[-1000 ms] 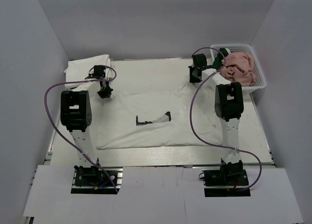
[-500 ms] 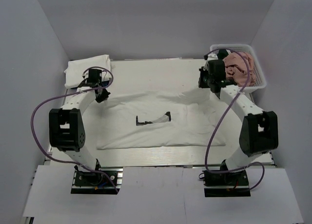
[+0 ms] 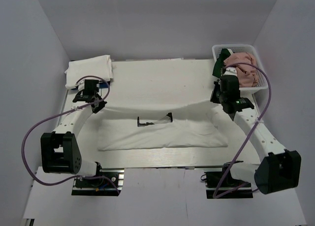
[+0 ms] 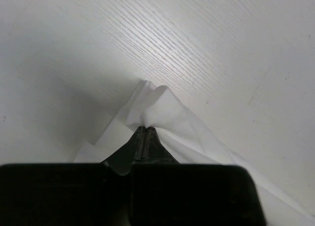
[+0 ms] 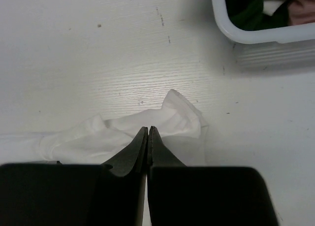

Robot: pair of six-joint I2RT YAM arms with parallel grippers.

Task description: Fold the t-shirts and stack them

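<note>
Left gripper (image 4: 146, 129) clamped shut on a bunched corner of the white printed t-shirt (image 3: 162, 136); right gripper (image 5: 148, 129) pinched on its opposite corner; the shirt's far edge stretched between them across mid-table (image 3: 157, 76); folded white t-shirt (image 3: 88, 68) in the far-left corner; pink t-shirt (image 3: 243, 68) and green t-shirt (image 3: 224, 54) in the basket (image 3: 236, 46), far right.

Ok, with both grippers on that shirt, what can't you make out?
- Top view: print on the white t-shirt, mostly folded under.
- Top view: layers in the folded white pile, too small to count.
- Top view: anything beneath the pink t-shirt in the basket.
- Wrist views: how deep cloth sits in left gripper and right gripper; jaws cover it.
</note>
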